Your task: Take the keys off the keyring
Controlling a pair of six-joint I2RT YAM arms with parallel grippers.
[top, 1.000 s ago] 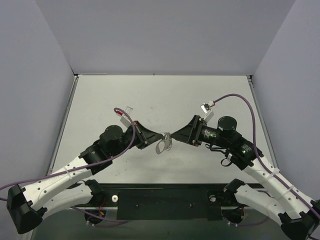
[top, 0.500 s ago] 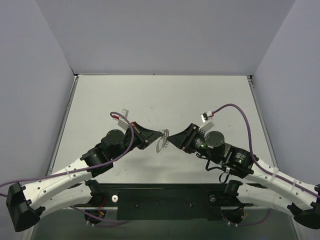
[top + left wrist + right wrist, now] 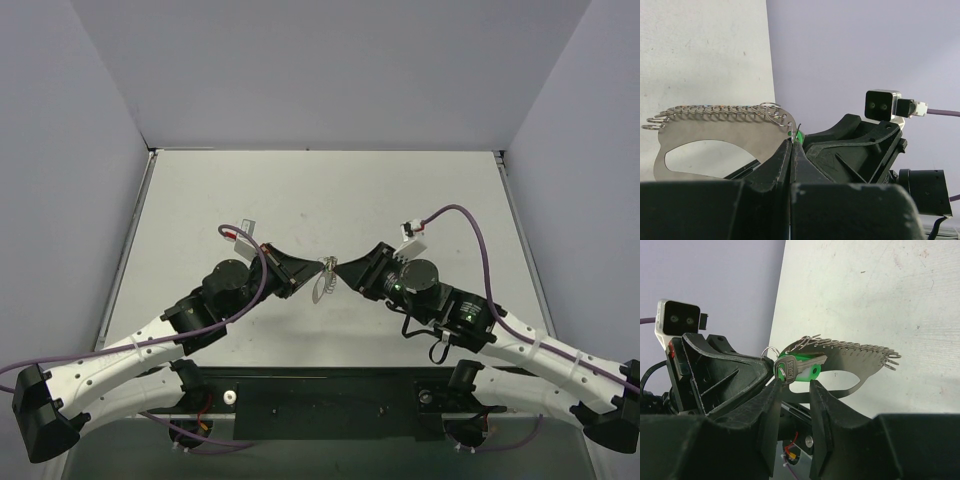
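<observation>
Left gripper (image 3: 791, 144) clamped shut on one end of the keyring (image 3: 725, 132). The plate sticks out sideways from its tips, held off the tabletop (image 3: 865, 290). Metal-headed key (image 3: 800, 371) with a green plastic tag hangs at that same end, right at the right gripper (image 3: 793, 386) tips. Its jaws stand apart either side of the head, can't tell if the pads bite. Handling guess: keyring is stiff, thin, light, slick metal. Key is tiny and light, head is bare metal. Pinch the head across its flat faces, not the blade. Small split rings (image 3: 715, 108) along the wavy edge look springy, may snag.

bright, even light (soft shadows)
</observation>
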